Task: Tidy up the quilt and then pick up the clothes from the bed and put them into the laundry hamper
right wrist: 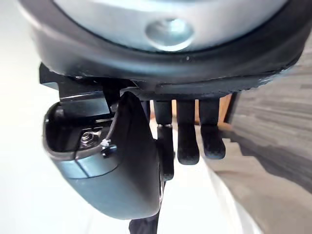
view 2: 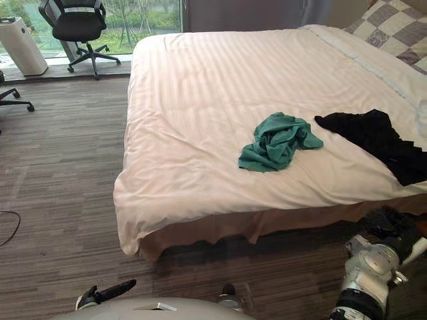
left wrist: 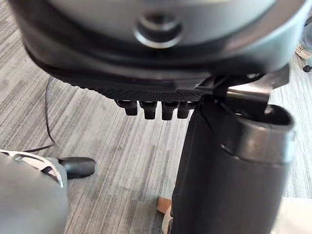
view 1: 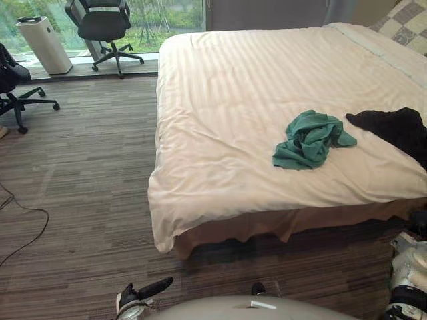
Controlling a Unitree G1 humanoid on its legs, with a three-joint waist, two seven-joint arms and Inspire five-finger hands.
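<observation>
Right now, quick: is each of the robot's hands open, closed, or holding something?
Left hand: open, holding nothing.
Right hand: nearly closed, holding nothing.

The quilt [view 1: 267, 80] is cream with faint stripes. One garment [view 1: 307, 141] is teal and the other garment [view 1: 400, 130] black. The pillow [view 2: 393, 27] is checked grey and white, the carpet [view 1: 80, 173] streaked grey-brown.

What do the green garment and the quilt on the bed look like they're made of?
The green garment: soft matte fabric, possibly cotton knit, judging by its limp crumpled folds. The quilt: smooth cream woven cloth, faint sheen, tone-on-tone stripes.
</observation>
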